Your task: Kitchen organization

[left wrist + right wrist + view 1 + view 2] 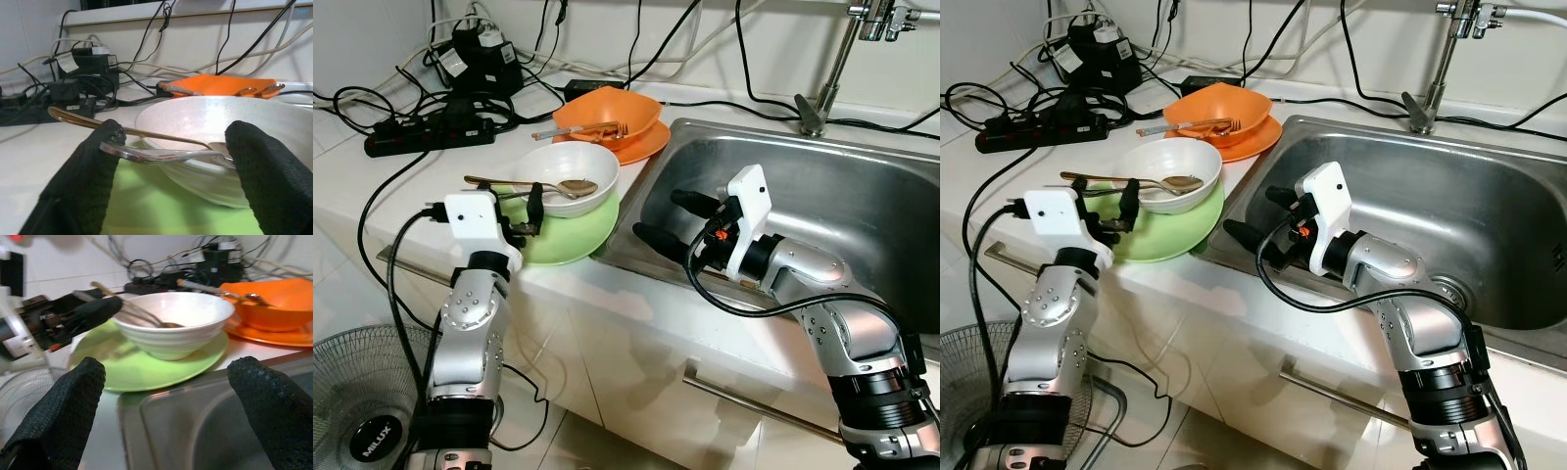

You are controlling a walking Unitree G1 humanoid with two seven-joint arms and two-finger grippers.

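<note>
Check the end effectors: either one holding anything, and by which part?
Nothing held. Left end effector is open, fingers either side of the spoon handles at the white bowl. Right end effector is open over the sink.

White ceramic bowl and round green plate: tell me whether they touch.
Touching. In the right wrist view, the white ceramic bowl sits directly on the round green plate, with no gap beneath its base.

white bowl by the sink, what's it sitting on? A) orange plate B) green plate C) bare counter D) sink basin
B: the white bowl rests on the green plate on the counter beside the sink, with spoons lying across its rim; the orange plate sits farther back and carries an orange bowl.
</note>
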